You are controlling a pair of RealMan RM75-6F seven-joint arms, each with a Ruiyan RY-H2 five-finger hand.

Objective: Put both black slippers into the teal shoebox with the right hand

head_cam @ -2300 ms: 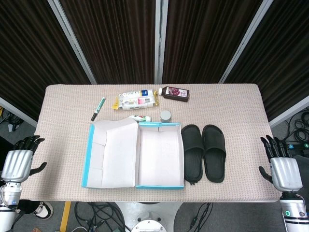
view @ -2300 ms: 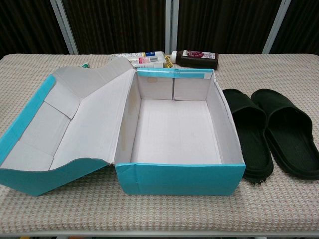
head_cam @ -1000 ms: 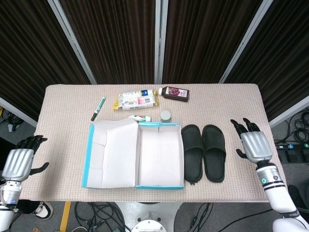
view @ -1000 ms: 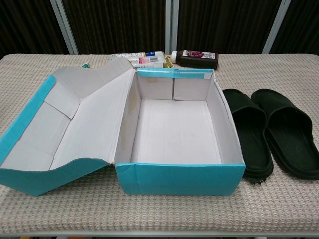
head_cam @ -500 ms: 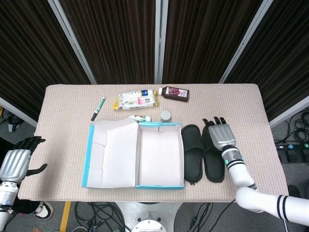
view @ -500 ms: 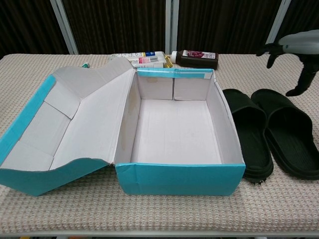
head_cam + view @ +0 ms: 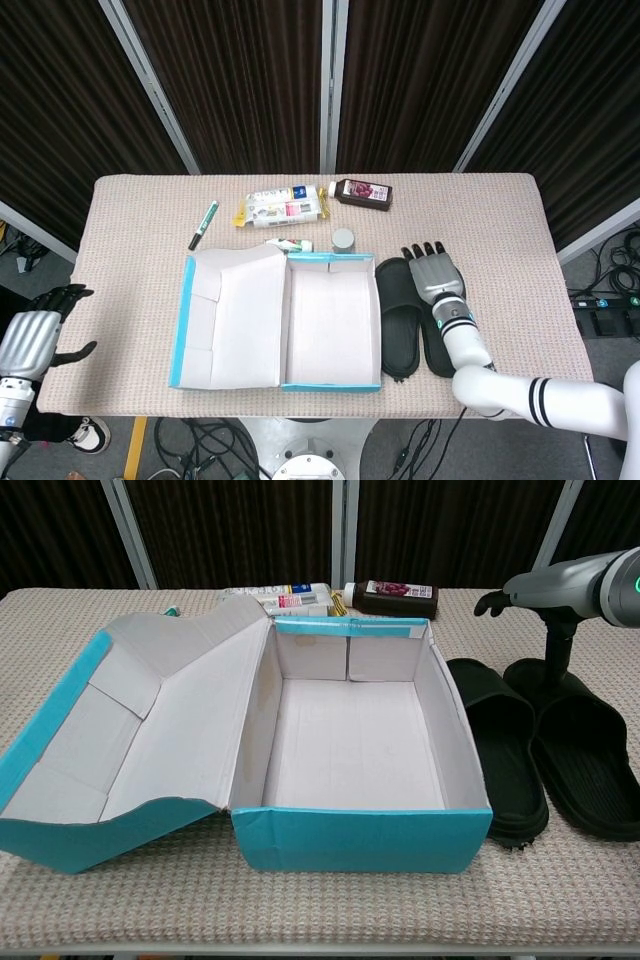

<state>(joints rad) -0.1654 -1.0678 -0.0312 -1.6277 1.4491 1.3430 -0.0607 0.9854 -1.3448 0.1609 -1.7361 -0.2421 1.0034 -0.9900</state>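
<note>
Two black slippers lie side by side just right of the open teal shoebox [image 7: 330, 384] [image 7: 360, 840]. The left slipper [image 7: 397, 315] [image 7: 500, 750] is next to the box wall. My right hand [image 7: 432, 272] [image 7: 555, 585] hovers palm down over the toe end of the right slipper [image 7: 436, 350] [image 7: 585, 770], fingers spread and holding nothing. In the chest view its thumb points down toward that slipper's strap; whether it touches I cannot tell. My left hand [image 7: 28, 340] hangs open beyond the table's left edge. The box is empty inside.
The box lid [image 7: 230, 320] [image 7: 120, 740] lies folded out to the left. Behind the box are a green marker [image 7: 203, 224], a snack pack [image 7: 283, 208], a dark bottle [image 7: 362, 193] [image 7: 398, 590], a small tube [image 7: 290, 245] and a grey cap [image 7: 343, 240].
My right hand has swung in from beyond the table's right edge to above the right slipper's toe. The slippers, box and left hand have stayed put.
</note>
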